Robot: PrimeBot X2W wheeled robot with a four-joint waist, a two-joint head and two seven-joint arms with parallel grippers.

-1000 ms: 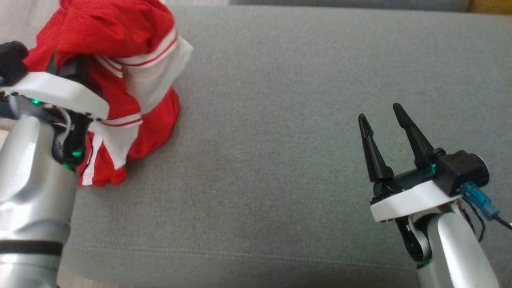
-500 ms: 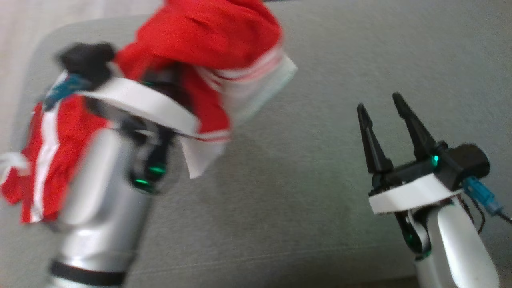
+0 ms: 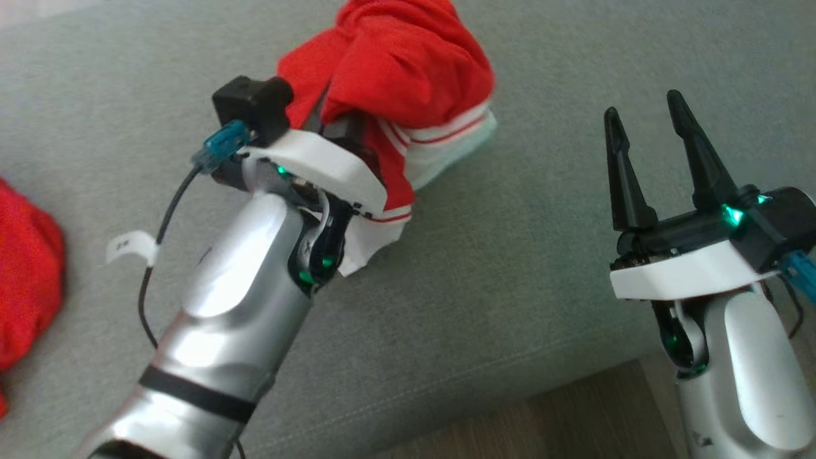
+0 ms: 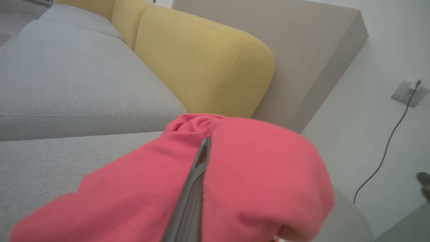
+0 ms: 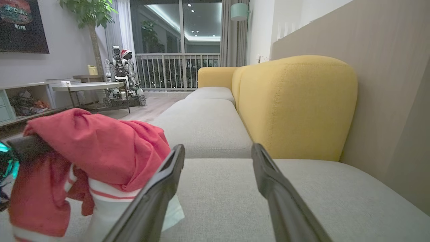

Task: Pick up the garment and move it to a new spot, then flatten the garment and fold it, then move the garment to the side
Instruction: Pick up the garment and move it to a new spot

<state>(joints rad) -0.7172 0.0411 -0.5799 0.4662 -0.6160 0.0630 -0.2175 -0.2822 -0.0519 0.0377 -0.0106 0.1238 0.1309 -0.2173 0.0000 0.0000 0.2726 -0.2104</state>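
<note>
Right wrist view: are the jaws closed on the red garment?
No, the right gripper has its jaws spread apart with bare grey sofa cushion between them, and the red garment hangs off to one side.

Left gripper (image 4: 205, 145): fingers pressed together, clamping red garment (image 3: 408, 70).
Right gripper (image 3: 644, 107): fingers spread apart, pointing forward.
Left forearm (image 3: 236, 299): slanted toward centre.

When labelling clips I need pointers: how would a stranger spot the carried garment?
Find the grey sofa seat, then the left claw over it. The garment is the red bundle draped over that claw; white red-striped trim sets it apart from the red cloth leftward.
</note>
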